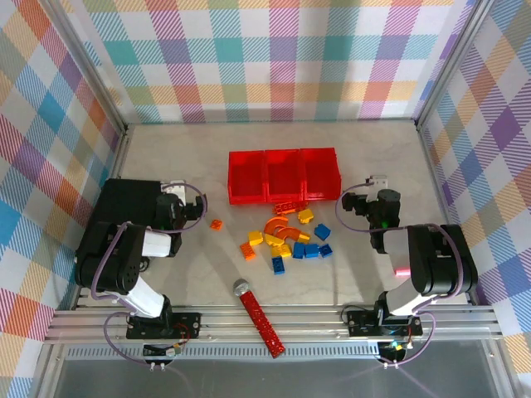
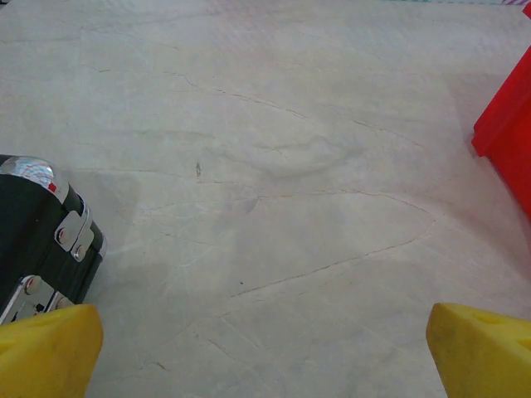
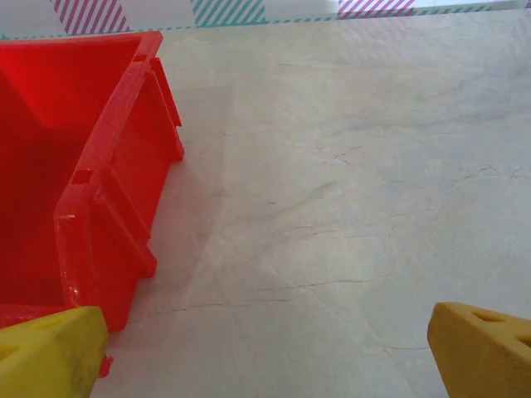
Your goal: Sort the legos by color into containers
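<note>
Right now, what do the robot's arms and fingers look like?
The left arm and right arm are chunky black joints with silvery-white tubes between. Thin purple-grey cables loop along each. The right arm has a small green light. The left gripper and right gripper have bright yellow, wedge-shaped fingers.

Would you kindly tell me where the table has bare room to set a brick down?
Bare: the strip between the containers and the back wall, and the patch right of the containers, beyond the right gripper. Crowded: just in front of the containers, where the legos cluster.
</note>
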